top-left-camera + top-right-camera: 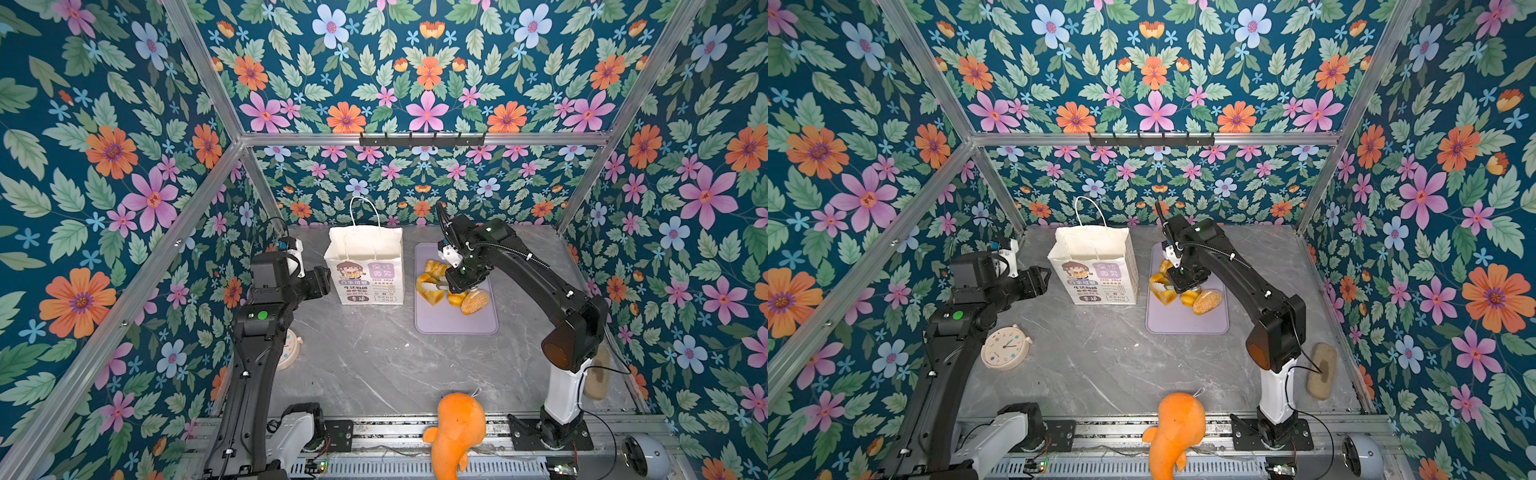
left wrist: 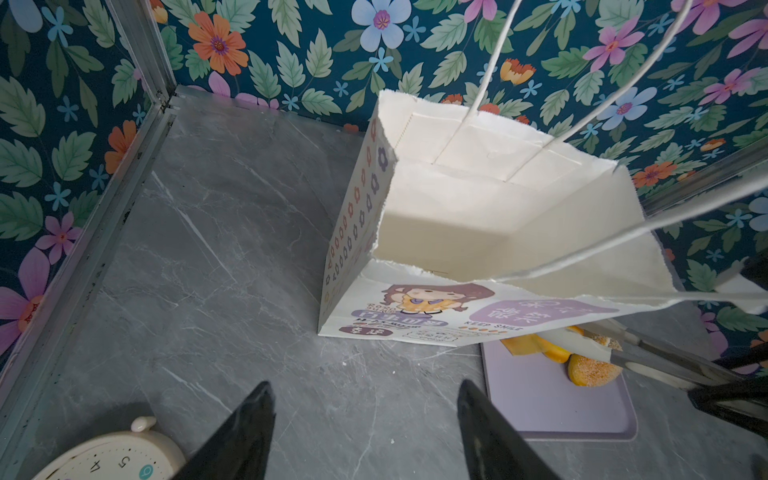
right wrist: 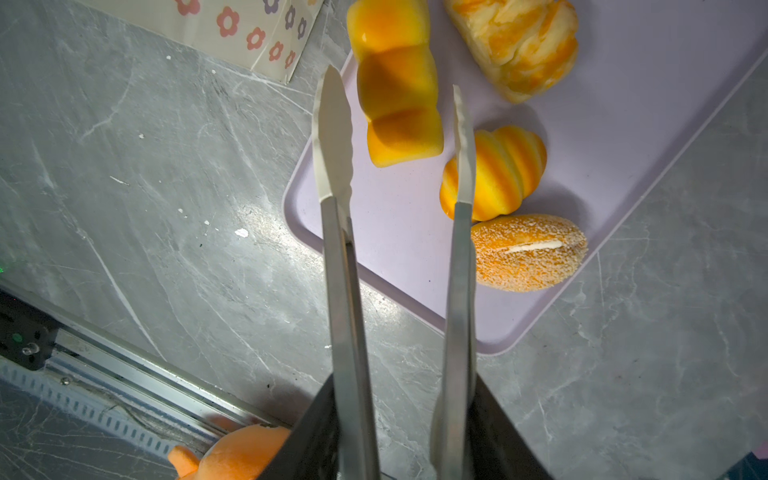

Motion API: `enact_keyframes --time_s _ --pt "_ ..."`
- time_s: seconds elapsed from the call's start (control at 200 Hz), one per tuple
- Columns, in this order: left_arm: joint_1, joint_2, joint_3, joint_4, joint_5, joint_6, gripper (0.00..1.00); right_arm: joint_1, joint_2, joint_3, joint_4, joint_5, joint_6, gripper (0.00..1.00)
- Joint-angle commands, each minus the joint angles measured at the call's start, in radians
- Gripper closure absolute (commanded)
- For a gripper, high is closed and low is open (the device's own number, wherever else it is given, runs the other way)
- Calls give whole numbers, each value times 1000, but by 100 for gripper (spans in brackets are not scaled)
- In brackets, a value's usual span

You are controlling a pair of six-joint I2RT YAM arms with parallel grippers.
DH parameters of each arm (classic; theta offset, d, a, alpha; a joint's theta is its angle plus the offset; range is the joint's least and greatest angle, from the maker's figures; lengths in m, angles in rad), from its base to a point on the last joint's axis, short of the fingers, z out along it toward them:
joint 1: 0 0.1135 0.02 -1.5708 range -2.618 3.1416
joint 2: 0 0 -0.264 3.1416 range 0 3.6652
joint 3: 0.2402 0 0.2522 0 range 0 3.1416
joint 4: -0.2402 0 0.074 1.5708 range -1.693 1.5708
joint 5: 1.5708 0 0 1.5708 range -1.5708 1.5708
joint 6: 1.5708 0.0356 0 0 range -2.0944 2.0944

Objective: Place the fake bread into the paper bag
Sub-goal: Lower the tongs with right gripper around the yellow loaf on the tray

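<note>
The white paper bag stands upright with its mouth open, left of a lilac mat. All the fake bread lies on the mat: a blocky loaf, a braided roll, a ridged bun and a seeded roll. My right gripper is shut on metal tongs. Their white tips stand apart on either side of the loaf's near end. My left gripper hovers open and empty beside the bag's left side.
A cream alarm clock lies at the left by the left arm. An orange plush toy sits at the front edge. A brown oval pad lies by the right wall. Flowered walls close in three sides.
</note>
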Motion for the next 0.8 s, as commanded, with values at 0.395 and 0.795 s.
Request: enact_keyframes --time_s 0.395,0.795 --pt "1 -10 -10 19 1 20 30 23 44 31 -55 56 16 53" --pt "1 -10 -13 21 0 15 31 23 70 37 -24 19 14 54"
